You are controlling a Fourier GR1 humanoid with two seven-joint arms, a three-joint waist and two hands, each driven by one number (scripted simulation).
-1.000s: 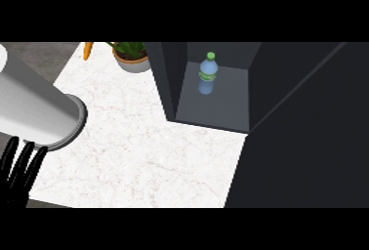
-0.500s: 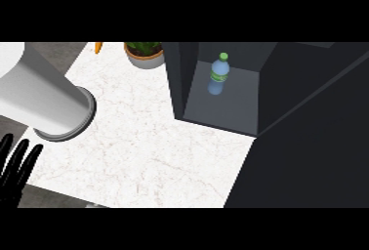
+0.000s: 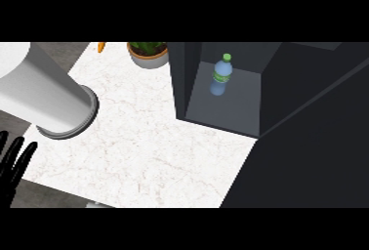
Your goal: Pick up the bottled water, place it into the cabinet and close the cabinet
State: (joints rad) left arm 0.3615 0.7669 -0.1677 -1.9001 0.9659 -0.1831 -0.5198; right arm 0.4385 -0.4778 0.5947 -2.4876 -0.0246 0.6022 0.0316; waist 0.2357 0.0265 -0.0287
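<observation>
Marble table [image 3: 144, 146] carried little: one bottle [image 3: 222, 74] stood upright inside the open cabinet [image 3: 238, 105], far up and right of the left hand [image 3: 14, 163], which had slid lower-left, fingers straight, empty. Closing remained. One plant pot [image 3: 149, 54], one bottle; right hand unseen.

Bottled water [image 3: 222, 73] upright inside cabinet [image 3: 216, 114]; potted plant [image 3: 148, 52] left of cabinet.

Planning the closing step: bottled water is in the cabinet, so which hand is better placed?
Probably right: the cabinet stands at the view's right, the left hand sits across the counter; the right hand is unseen.
</observation>
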